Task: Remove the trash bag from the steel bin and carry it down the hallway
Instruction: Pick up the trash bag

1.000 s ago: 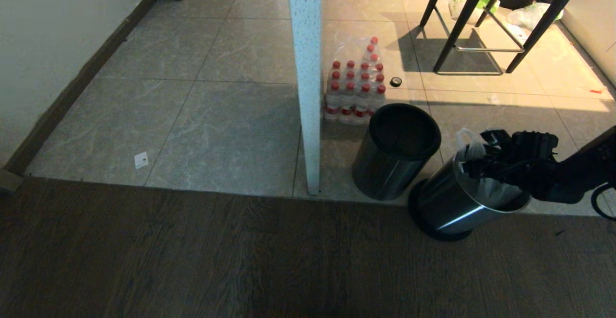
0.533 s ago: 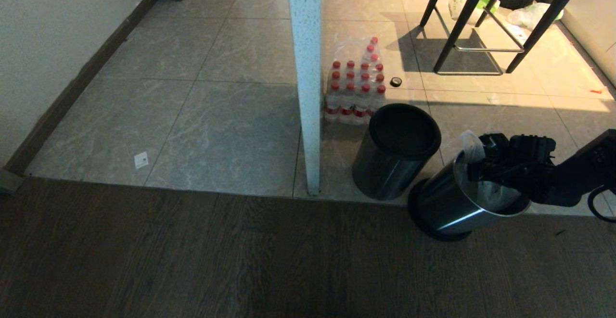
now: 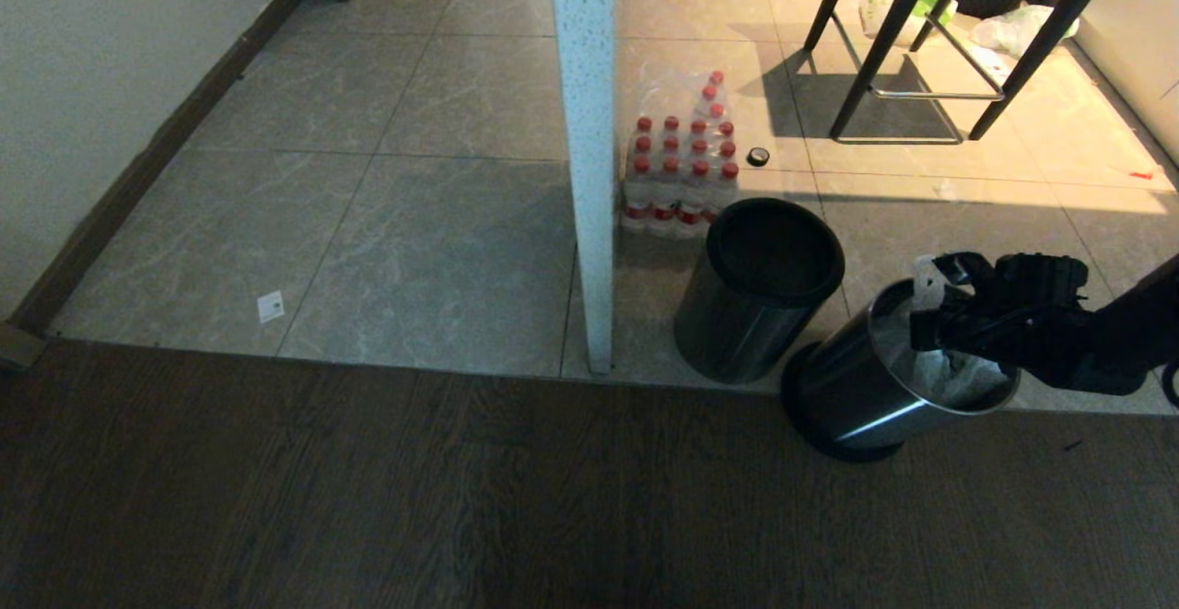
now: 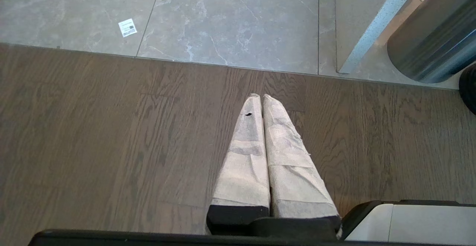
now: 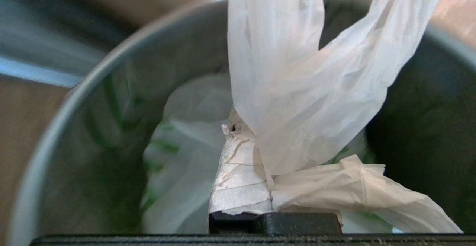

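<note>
Bag point(image 3: 930, 365): thin white plastic with green print, sitting inside the bin point(image 3: 852, 388), one loop handle standing up above the bin's mouth on its far side. Bin: round, brushed steel, black base, tilted toward the robot's right; base resting at the seam where the dark wood floor point(image 3: 461, 498) meets the grey tiles point(image 3: 414, 240). In the right wrist view the bag point(image 5: 297, 89) fills the lower part of the bin point(image 5: 93, 101), crumpled, with green markings showing through the plastic. Right gripper point(image 3: 926, 319): over the bin's mouth, reaching in from the robot's right, fingers point(image 5: 238, 179) pressed together with a handle of the bag pinched between them; the plastic fans upward out of the grip. Left gripper point(image 4: 262, 99): hanging over the wood floor well to the left of the bin, its wrapped fingers closed against each other, nothing between them. Second bin point(image 3: 760, 291): steel, black rim ring, upright just beside the tilted one and toward the partition; interior dark, contents cannot be made out. Partition point(image 3: 589, 148): white speckled panel edge, standing on the tiles. Bottle pack point(image 3: 680, 167): shrink-wrapped water bottles with red caps, behind the second bin and against the partition. Small black round item point(image 3: 758, 157): on the tiles beside the pack. Stool legs point(image 3: 903, 47): black, farther back. Loose bags point(image 3: 1013, 29): on the floor beyond the stool legs. White label point(image 3: 270, 306): flat on a tile at left.
</note>
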Robot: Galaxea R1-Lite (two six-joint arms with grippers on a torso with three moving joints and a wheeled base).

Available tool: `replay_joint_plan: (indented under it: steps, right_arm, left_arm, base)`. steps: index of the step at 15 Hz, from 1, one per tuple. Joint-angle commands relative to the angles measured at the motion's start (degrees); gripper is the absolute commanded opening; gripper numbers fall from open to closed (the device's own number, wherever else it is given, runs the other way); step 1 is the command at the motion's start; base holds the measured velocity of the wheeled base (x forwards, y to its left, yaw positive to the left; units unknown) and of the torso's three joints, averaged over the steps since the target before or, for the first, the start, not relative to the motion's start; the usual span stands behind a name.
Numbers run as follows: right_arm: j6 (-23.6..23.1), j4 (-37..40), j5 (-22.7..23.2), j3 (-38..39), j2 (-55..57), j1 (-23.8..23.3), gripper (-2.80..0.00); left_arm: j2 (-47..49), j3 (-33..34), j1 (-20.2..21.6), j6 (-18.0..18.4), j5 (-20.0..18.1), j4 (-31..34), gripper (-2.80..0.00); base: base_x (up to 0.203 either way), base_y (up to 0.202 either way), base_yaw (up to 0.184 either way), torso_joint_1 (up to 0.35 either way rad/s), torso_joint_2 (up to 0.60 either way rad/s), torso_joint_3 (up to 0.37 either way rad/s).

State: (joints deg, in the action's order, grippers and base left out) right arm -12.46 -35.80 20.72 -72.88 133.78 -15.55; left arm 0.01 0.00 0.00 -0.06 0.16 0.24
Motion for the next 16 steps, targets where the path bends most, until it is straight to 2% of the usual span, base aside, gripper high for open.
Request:
replay_joint_plan:
  steps: [1,5,8,10,16]
  right_arm:
    - [-0.27,4.03,0.89,2.18,-6.47,-1.27,-2.80]
    - [-1.74,16.31,4.18,6.66,-19.34,-4.12,-2.80]
    - [-3.59,20.03,4.59,11.30,-27.47,-5.56,-2.80]
    - [-3.78,22.26,4.61,12.17,-32.57,-5.78,-2.80]
    - [-4.06,37.01,4.17,12.24,-51.28,-6.18,-2.80]
  left_arm:
    - [-0.01,0.00,0.00,-0.03,0.02,0.04,-2.80]
    - [-0.01,0.00,0.00,-0.03,0.02,0.11,-2.80]
    - [-0.01,0.00,0.00,-0.03,0.02,0.02,-2.80]
    - [-0.01,0.00,0.00,-0.03,0.02,0.02,-2.80]
    - [-0.01,0.00,0.00,-0.03,0.02,0.02,-2.80]
  base:
    - [0.000,0.000,0.000,0.000,0.00,0.000]
    - [0.000,0.000,0.000,0.000,0.00,0.000]
    - [0.000,0.000,0.000,0.000,0.00,0.000]
    - [0.000,0.000,0.000,0.000,0.00,0.000]
    - [0.000,0.000,0.000,0.000,0.00,0.000]
